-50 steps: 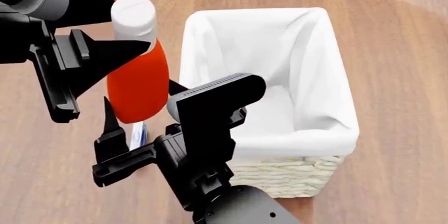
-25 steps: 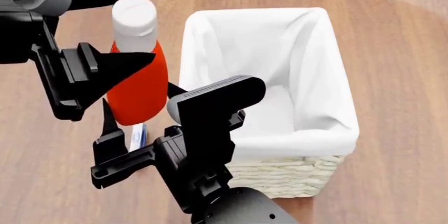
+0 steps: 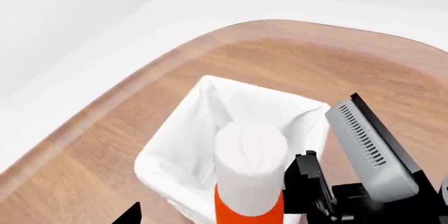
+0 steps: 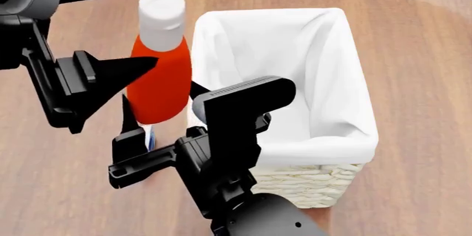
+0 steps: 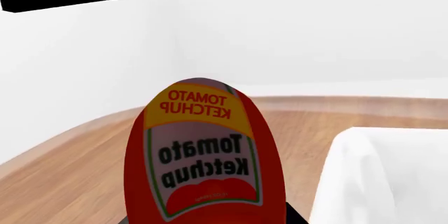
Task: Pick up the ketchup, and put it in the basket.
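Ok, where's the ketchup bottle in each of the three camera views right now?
Head view: ketchup bottle upper left of centre, just left of the basket, white cap up.
Left wrist view: bottom centre, white cap towards the camera, the basket behind it.
Right wrist view: lower centre, its label mirrored and facing the camera.
Shared landmark: the basket's white liner, beside the bottle in all three.

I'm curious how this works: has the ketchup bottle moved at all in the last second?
Yes. The ketchup has shifted toward the basket, its cap now nearer the rim in the head view.
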Motion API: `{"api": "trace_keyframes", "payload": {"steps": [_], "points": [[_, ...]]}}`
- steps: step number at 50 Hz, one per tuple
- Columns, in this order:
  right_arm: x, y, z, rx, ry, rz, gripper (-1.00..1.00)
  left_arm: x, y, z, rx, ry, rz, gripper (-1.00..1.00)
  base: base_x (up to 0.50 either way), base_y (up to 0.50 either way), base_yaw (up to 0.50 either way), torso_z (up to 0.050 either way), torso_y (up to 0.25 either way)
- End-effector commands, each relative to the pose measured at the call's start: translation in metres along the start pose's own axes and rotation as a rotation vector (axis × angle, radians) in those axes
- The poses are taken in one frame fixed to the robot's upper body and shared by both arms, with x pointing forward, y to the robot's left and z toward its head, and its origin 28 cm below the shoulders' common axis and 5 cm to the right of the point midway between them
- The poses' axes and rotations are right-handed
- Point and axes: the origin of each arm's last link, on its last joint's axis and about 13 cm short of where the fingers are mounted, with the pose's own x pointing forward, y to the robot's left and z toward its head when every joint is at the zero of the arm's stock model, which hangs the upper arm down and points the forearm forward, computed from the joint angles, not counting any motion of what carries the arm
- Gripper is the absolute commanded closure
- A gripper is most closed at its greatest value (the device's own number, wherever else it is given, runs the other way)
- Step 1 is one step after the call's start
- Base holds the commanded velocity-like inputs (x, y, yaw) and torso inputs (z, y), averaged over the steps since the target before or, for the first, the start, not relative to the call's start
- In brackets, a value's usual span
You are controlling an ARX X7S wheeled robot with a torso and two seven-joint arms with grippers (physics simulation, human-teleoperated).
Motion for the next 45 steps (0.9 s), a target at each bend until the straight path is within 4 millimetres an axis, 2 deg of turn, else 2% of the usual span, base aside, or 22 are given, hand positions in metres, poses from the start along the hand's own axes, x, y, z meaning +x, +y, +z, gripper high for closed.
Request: {"api": "trace_keyframes", "payload": {"steps": [1, 9, 17, 19, 21, 22, 27, 32, 37, 38, 45], "points": [[0.003, -0.010, 0.011, -0.016, -0.053, -0.018, 1.00, -0.009, -0.001, 0.001, -0.013, -0.107, 0.044, -1.00, 0.00, 0.00, 0.00, 0.000, 0.000], [0.003, -0.018, 0.017, -0.024, -0.064, -0.048, 1.00, -0.018, -0.014, -0.003, -0.011, -0.217, 0.100, -1.00, 0.00, 0.00, 0.00, 0.000, 0.001], [0.005, -0.029, 0.020, -0.034, -0.064, -0.086, 1.00, -0.025, -0.036, -0.014, 0.014, -0.359, 0.237, -1.00, 0.00, 0.00, 0.00, 0.000, 0.000], [0.005, -0.034, 0.023, -0.043, -0.061, -0.105, 1.00, -0.026, -0.048, -0.022, -0.001, -0.388, 0.285, -1.00, 0.00, 0.00, 0.00, 0.000, 0.000], [0.005, -0.034, 0.023, -0.043, -0.061, -0.105, 1.00, -0.026, -0.048, -0.022, -0.001, -0.388, 0.285, -1.00, 0.00, 0.00, 0.00, 0.000, 0.000], [0.005, -0.040, 0.028, -0.056, -0.055, -0.131, 1.00, -0.025, -0.059, -0.034, -0.017, -0.413, 0.374, -1.00, 0.00, 0.00, 0.00, 0.000, 0.000], [0.005, -0.044, 0.034, -0.067, -0.056, -0.152, 1.00, -0.021, -0.070, -0.051, -0.035, -0.431, 0.485, -1.00, 0.00, 0.00, 0.00, 0.000, 0.000], [0.006, -0.048, 0.042, -0.064, -0.056, -0.189, 1.00, -0.019, -0.091, -0.078, -0.089, -0.441, 0.634, -1.00, 0.00, 0.00, 0.00, 0.000, 0.000], [0.008, -0.048, 0.049, -0.075, -0.046, -0.218, 1.00, -0.014, -0.111, -0.103, -0.078, -0.381, 0.697, -1.00, 0.00, 0.00, 0.00, 0.000, 0.000], [0.009, -0.048, 0.050, -0.092, -0.039, -0.221, 1.00, -0.012, -0.120, -0.112, -0.097, -0.370, 0.690, -1.00, 0.00, 0.00, 0.00, 0.000, 0.000], [0.011, -0.047, 0.049, -0.097, -0.021, -0.245, 1.00, -0.004, -0.143, -0.137, -0.153, -0.360, 0.700, -1.00, 0.00, 0.00, 0.00, 0.000, 0.001]]}}
